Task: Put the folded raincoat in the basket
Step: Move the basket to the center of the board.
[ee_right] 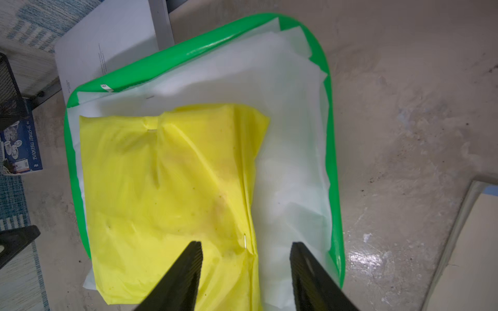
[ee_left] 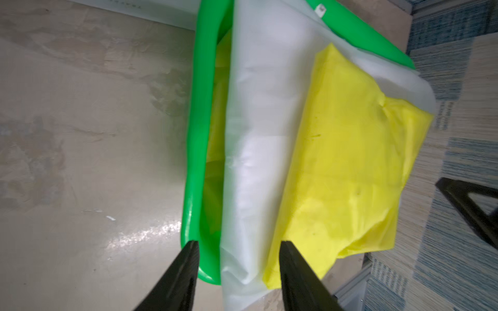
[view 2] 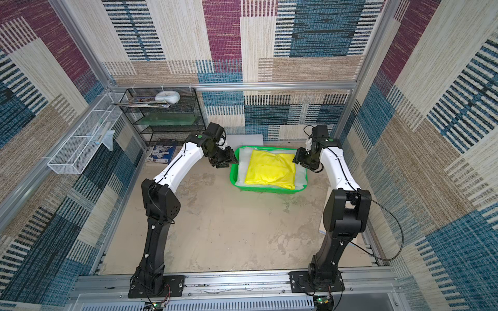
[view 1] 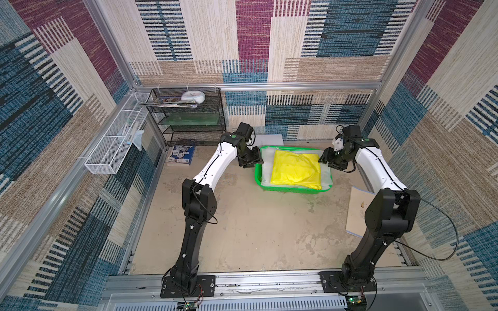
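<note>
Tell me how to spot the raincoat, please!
On the far side of the table sits a green basket. The raincoat lies folded inside it, on top of white plastic sheets. It is the only bright yellow thing there.

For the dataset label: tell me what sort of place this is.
Probably a robot test cell dressed as a home corner: an aluminium frame lined with carpet panels, the left arm and right arm bolted to a base rail, and a mesh shelf rack with a book beside it.

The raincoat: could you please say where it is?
In both top views, the raincoat lies at the back in the green basket, between the left gripper and right gripper.
</note>
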Controlling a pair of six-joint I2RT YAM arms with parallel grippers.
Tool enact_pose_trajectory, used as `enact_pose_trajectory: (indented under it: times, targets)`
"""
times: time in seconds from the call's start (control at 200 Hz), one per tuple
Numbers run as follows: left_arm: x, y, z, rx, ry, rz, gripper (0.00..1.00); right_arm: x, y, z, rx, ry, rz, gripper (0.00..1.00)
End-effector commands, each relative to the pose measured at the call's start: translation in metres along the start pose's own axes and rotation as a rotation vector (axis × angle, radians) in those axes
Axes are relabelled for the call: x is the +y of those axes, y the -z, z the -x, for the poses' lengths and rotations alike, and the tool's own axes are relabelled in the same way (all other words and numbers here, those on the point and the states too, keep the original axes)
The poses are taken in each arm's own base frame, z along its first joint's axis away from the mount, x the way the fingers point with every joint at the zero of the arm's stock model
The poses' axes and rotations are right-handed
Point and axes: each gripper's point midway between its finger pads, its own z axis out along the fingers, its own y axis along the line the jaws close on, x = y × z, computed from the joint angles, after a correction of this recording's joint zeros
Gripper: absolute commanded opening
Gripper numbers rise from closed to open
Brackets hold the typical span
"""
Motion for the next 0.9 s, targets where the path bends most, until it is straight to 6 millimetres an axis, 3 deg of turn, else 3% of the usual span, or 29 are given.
enact_pose_trajectory:
  times: [0.0, 0.27, 0.491, 0.626, 0.766, 0.896]
  targets:
    - [0.018, -0.013, -0.011, 0.047, -0.054, 0.071, 0.55, 0.003, 0.005, 0.004, -0.04, 0.002, 0.012, 0.58]
    - [0.027, -0.043, -0.025, 0.102, -0.106, 0.118, 0.51, 0.005, 0.009, 0.001, -0.058, 0.0, 0.029, 0.58]
    - [0.056, -0.042, -0.029, 0.09, -0.094, 0.242, 0.22, 0.005, 0.009, -0.004, -0.048, 0.002, 0.035, 0.58]
    - [0.069, -0.031, -0.044, 0.11, -0.097, 0.289, 0.0, 0.007, 0.011, -0.006, -0.047, 0.004, 0.046, 0.58]
    - [0.082, -0.007, -0.073, 0.148, -0.113, 0.307, 0.0, 0.017, 0.015, -0.015, -0.025, 0.02, 0.107, 0.58]
    - [0.098, 0.019, -0.118, 0.181, -0.122, 0.305, 0.0, 0.026, 0.023, -0.026, -0.03, 0.014, 0.173, 0.59]
